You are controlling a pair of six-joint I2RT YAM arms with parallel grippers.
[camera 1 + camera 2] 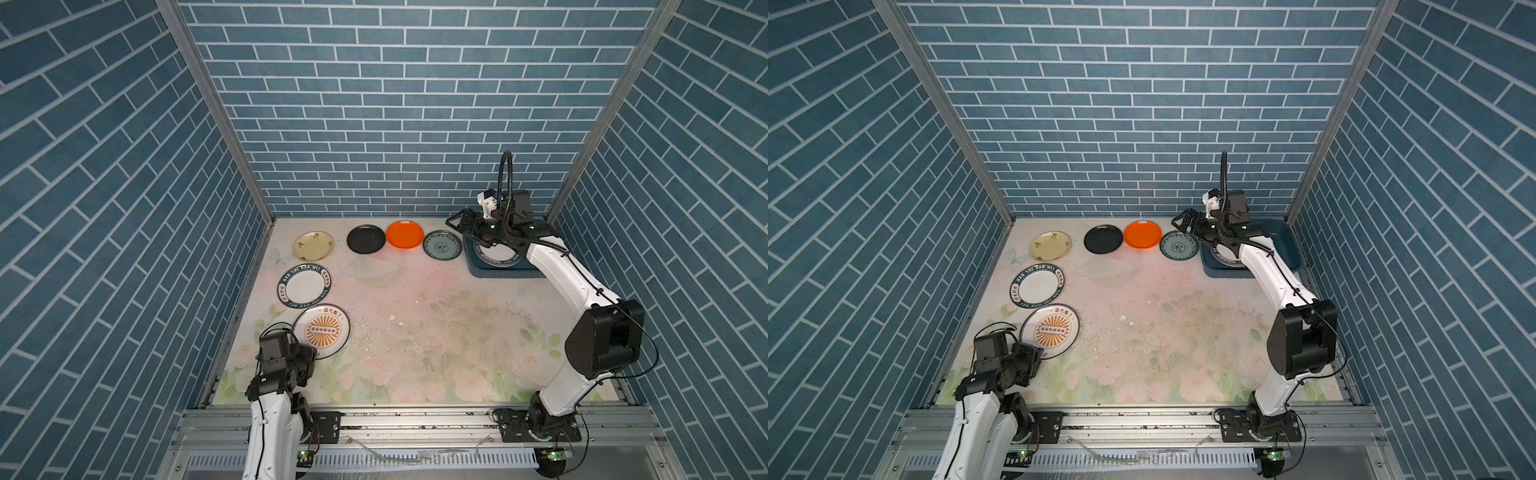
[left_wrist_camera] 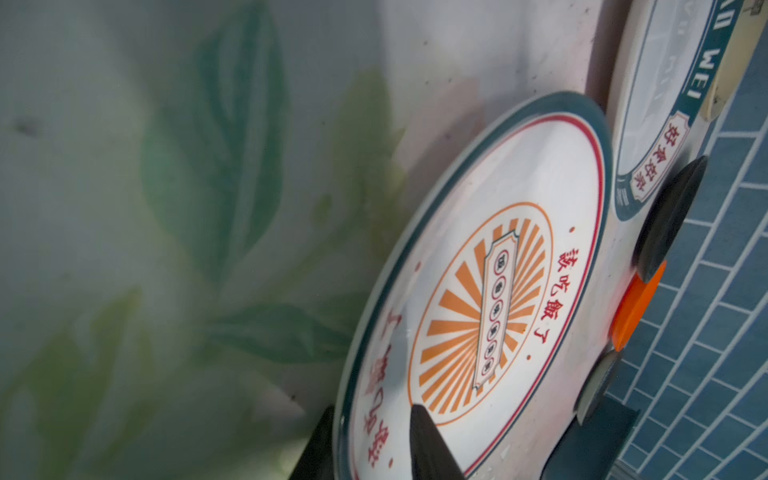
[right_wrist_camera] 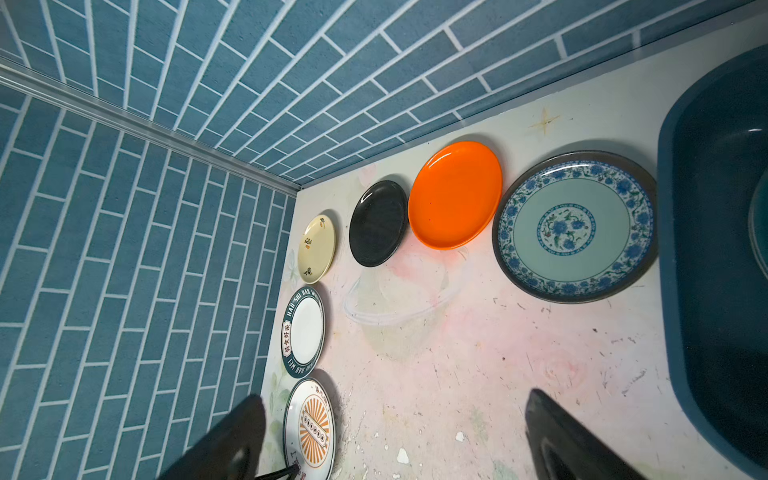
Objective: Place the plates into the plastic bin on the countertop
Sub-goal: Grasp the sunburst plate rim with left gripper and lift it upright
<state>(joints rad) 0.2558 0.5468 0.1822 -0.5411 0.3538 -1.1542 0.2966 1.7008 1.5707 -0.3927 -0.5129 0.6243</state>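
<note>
sunburst plate (image 2: 478, 291) rim sits between left gripper (image 2: 372, 409) jaws, hold uncertain; best seat it deep, lift level.

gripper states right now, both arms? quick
Left gripper: closing on the rim of the white round plate with the orange sunburst.
Right gripper: open, holding nothing.

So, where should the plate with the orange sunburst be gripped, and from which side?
Grip the sunburst plate by its rim at the edge nearest the left gripper, coming in low from that side. It seems to lie flat on the countertop, so only the upturned rim gives room for the jaws, one above and one below.
</note>
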